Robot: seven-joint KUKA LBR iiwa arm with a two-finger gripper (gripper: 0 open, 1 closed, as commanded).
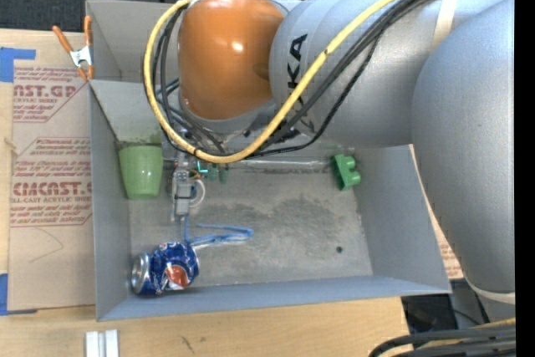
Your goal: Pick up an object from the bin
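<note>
In the bin, left half | tool hangs just beside the green cup, tip near the thin blue loop | opening: cannot tell, nothing seen held | loop looks light, floppy: pinch across one strand; cup light, thin-walled.

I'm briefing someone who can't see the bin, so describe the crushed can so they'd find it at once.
Look into the grey metal bin, at the view's lower left corner. A crushed can lies there on its side. It is shiny blue and crumpled; the green cup above it is smooth, the blue strip beside it thin and flat.
</note>
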